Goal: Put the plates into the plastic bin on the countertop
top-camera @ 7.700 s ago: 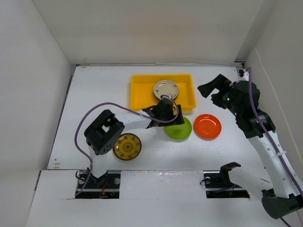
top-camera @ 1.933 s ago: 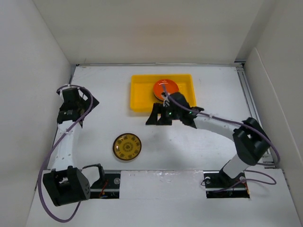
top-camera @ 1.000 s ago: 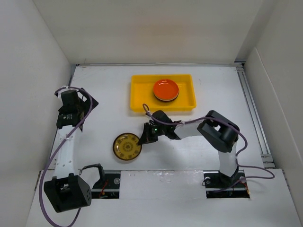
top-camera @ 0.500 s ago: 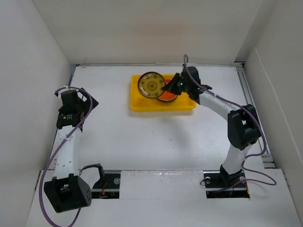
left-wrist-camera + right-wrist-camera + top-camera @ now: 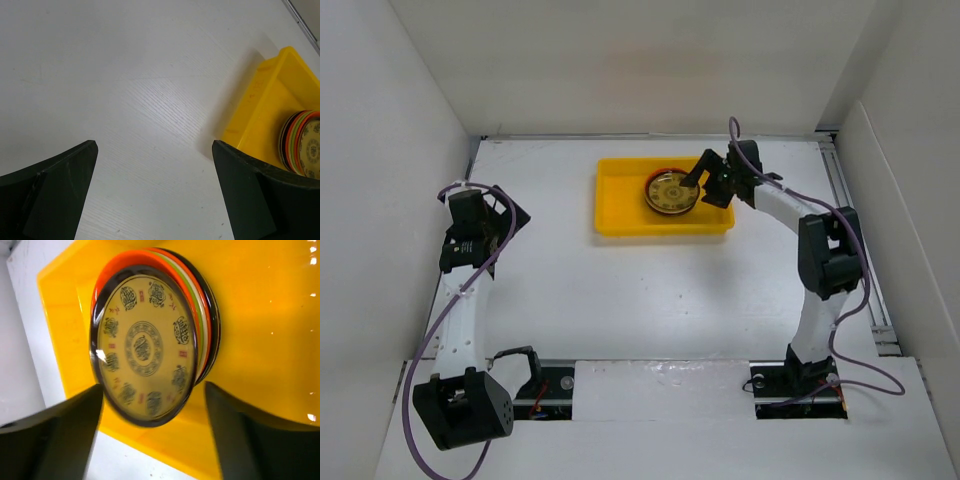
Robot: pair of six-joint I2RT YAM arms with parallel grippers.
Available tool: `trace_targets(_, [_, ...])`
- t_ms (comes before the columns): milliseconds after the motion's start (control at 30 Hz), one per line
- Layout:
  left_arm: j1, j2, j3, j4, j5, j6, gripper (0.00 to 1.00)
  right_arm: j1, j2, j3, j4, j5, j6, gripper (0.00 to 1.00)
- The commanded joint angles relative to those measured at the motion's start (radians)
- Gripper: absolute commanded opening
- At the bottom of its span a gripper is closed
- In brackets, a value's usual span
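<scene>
The yellow plastic bin (image 5: 620, 205) stands at the back of the white countertop (image 5: 650, 290). Inside it is a stack of plates, topped by a brown-gold patterned plate (image 5: 671, 191). Orange, green, cream and black rims show beneath that plate (image 5: 144, 347) in the right wrist view. My right gripper (image 5: 703, 182) hovers at the stack's right edge, open, with its fingers (image 5: 250, 435) apart on either side of the plate's near rim and holding nothing. My left gripper (image 5: 508, 218) is far off at the left, open and empty. The bin (image 5: 272, 100) and the plate stack (image 5: 305, 145) lie ahead of it to its right.
White walls close in the countertop on three sides. A rail (image 5: 855, 240) runs along the right edge. The two arm bases (image 5: 535, 385) sit at the near edge.
Half a second ago my right gripper held the patterned plate tilted over the bin. Now the plate lies on the stack and the jaws have opened. The left arm has stayed still in that half second.
</scene>
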Motion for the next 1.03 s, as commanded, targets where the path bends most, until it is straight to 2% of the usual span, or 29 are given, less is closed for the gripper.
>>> trace_targets(0, [0.000,-0.026,-0.011,0.026,0.030,0.012,1.00,0.014,-0.089,0.037,0.033,-0.011,-0.027,0.97])
trace_targets(33, [0.000,-0.026,-0.011,0.035,0.030,0.021,1.00,0.014,-0.144,0.036,0.033,0.001,-0.038,1.00])
trace_targets(167, [0.000,-0.026,-0.011,0.035,0.031,0.030,1.00,0.054,-0.297,0.026,-0.116,0.162,-0.082,1.00])
trace_targets(233, [0.000,-0.037,0.018,0.014,0.005,0.030,1.00,0.085,-0.378,-0.015,-0.224,0.330,-0.095,1.00])
trace_targets(300, [0.000,-0.072,0.045,-0.014,-0.040,0.030,1.00,0.114,-0.526,-0.060,-0.275,0.479,-0.105,1.00])
trace_targets(433, [0.000,-0.173,0.111,-0.083,-0.082,0.010,1.00,0.204,-0.786,-0.125,-0.421,0.623,-0.105,1.00])
trace_targets(567, [0.000,-0.294,0.151,-0.137,-0.071,0.010,1.00,0.287,-0.984,-0.120,-0.616,0.654,-0.105,1.00])
trace_targets(700, [0.000,-0.428,0.160,-0.166,-0.071,0.033,1.00,0.296,-1.133,-0.102,-0.726,0.641,-0.084,1.00])
trace_targets(833, [0.000,-0.498,0.139,-0.186,-0.062,0.058,1.00,0.296,-1.257,-0.125,-0.791,0.628,-0.084,1.00])
trace_targets(1000, [0.000,-0.509,0.098,-0.195,-0.040,0.058,1.00,0.296,-1.350,-0.155,-0.816,0.628,-0.084,1.00])
